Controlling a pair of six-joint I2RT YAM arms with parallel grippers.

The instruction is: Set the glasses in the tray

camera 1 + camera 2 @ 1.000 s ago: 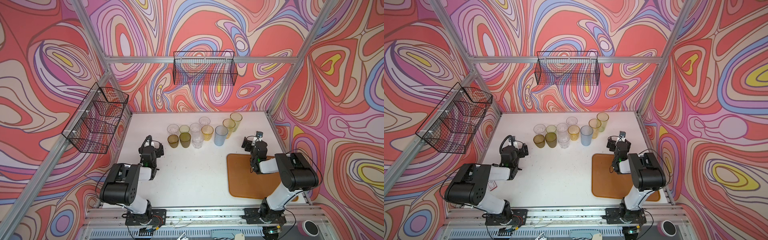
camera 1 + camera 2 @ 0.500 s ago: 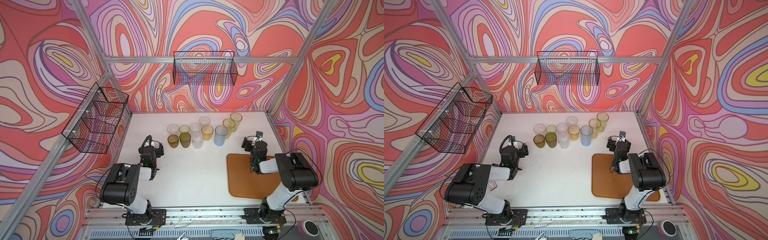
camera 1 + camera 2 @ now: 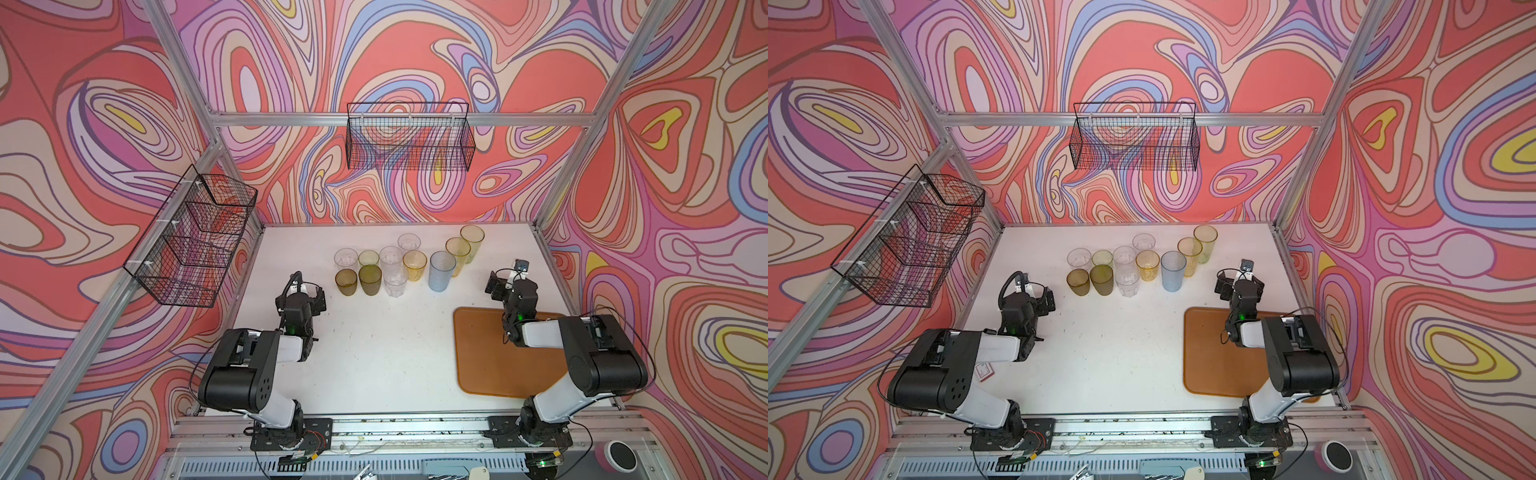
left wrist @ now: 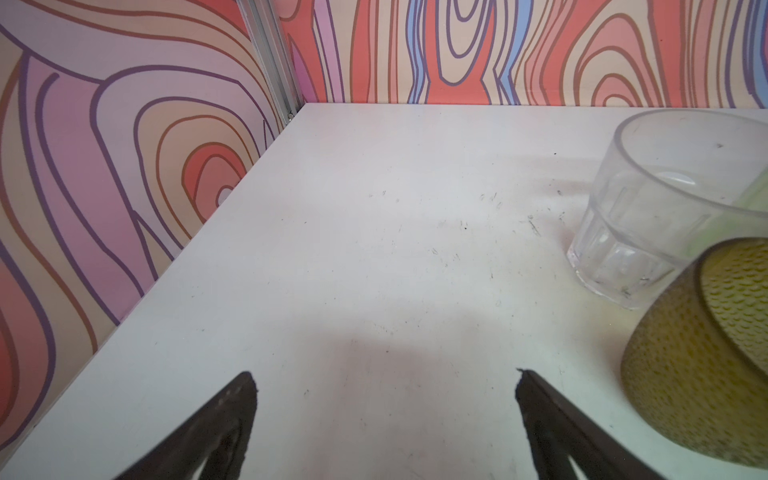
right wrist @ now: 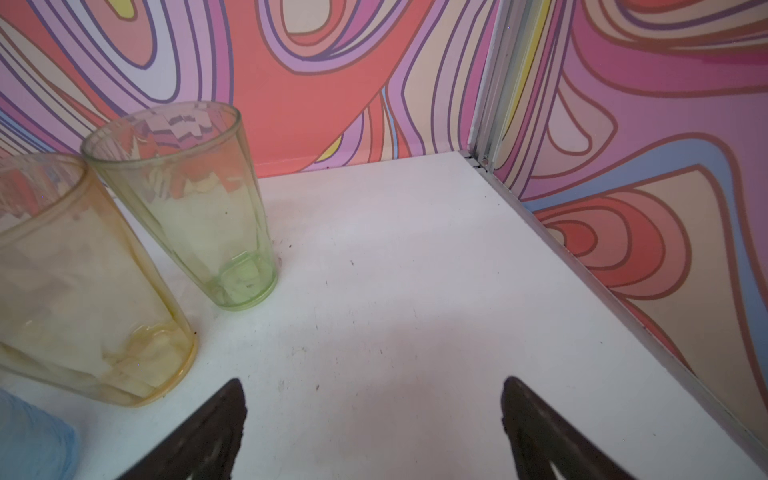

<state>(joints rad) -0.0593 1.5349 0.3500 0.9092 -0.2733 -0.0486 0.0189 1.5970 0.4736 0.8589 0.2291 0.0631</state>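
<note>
Several glasses (image 3: pixel 409 264) (image 3: pixel 1142 264) stand upright in a cluster at the back middle of the white table, in both top views. The orange-brown tray (image 3: pixel 486 357) (image 3: pixel 1208 353) lies at the front right with nothing in it. My left gripper (image 3: pixel 311 297) (image 4: pixel 384 374) is open over bare table, left of a short amber glass (image 4: pixel 698 365) and a clear faceted tumbler (image 4: pixel 648 232). My right gripper (image 3: pixel 505 282) (image 5: pixel 374 380) is open just beyond the tray's far edge. Beside it stand a tall green glass (image 5: pixel 195 208), a tall yellow glass (image 5: pixel 75 291) and a pale blue glass (image 5: pixel 29 436).
A black wire basket (image 3: pixel 409 141) hangs on the back wall and another wire basket (image 3: pixel 191 237) on the left wall. A small red-and-white card (image 3: pixel 985 371) lies on the table under the left arm. Aluminium posts mark the table's back corners.
</note>
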